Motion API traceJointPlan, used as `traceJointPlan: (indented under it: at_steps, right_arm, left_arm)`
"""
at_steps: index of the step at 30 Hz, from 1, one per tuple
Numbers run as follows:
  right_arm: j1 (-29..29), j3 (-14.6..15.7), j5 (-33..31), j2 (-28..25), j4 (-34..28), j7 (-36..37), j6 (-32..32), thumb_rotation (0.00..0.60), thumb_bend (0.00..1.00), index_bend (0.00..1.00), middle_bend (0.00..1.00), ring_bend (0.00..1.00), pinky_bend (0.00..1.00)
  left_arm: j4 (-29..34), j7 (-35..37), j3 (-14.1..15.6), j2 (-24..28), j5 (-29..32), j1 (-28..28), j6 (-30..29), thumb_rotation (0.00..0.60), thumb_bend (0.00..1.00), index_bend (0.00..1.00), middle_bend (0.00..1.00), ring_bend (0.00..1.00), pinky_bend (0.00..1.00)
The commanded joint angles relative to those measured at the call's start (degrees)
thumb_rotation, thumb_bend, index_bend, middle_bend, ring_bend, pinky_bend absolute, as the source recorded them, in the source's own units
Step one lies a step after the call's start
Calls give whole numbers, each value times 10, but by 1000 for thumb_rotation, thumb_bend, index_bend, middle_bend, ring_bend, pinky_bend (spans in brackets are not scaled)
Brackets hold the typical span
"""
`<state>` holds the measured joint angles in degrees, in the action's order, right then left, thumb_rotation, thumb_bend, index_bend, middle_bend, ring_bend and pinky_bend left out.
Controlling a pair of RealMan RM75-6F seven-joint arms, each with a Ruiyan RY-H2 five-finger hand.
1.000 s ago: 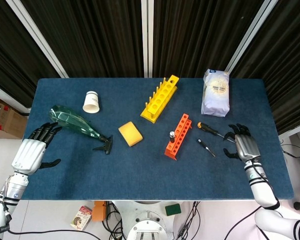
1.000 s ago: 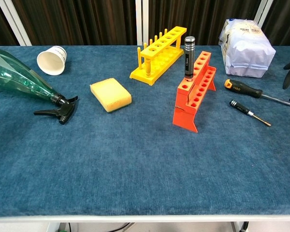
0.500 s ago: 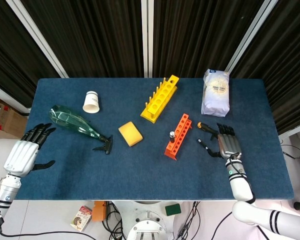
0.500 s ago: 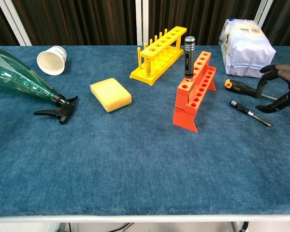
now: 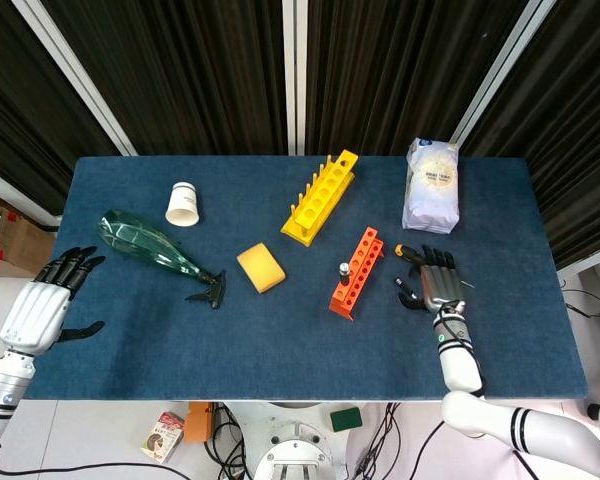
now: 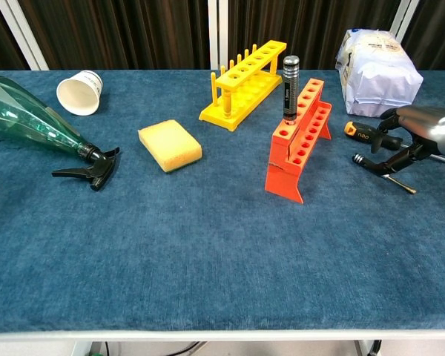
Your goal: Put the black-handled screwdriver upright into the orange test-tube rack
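The right hand (image 6: 419, 136) hovered open, fingers spread for a grasp, over the black-handled screwdriver (image 6: 382, 173) lying flat on the bench (image 6: 222, 252) beside the orange test-tube rack (image 6: 300, 139).

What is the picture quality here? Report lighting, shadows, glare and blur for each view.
Head view: even, bright light, soft faint shadows, everything sharp including the right hand. Chest view: equally sharp, short shadow under the orange rack, small highlights on the green spray bottle and the right hand's metal back.

Black-handled screwdriver (image 6: 371, 162) partly hidden under right hand (image 6: 419, 133), itself edge-cropped.
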<state>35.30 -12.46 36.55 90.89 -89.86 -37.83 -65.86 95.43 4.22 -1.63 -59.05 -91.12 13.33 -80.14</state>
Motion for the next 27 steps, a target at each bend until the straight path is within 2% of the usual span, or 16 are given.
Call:
traceJointPlan:
  at_steps: [1, 10, 21, 27]
  right_arm:
    - [5, 3, -1, 10, 9, -4, -1, 450, 293, 407, 0, 0, 0]
    - [8, 11, 9, 24, 20, -1, 0, 450, 311, 456, 0, 0, 0]
    - [0, 26, 52, 21, 11, 31, 9, 461, 332, 488, 0, 0, 0]
    - [-3, 35, 64, 13, 8, 29, 7, 518, 339, 496, 0, 0, 0]
  left_arm:
    - [-1, 1, 1, 0, -1, 0, 0, 600, 74, 143, 86, 50, 188]
    - [-6, 8, 4, -2, -3, 0, 1, 600, 74, 143, 86, 50, 188]
    - [-3, 6, 7, -3, -11, -1, -4, 600, 62, 136, 86, 50, 190]
    - [0, -1, 8, -4, -9, 1, 1, 600, 60, 136, 86, 50, 190]
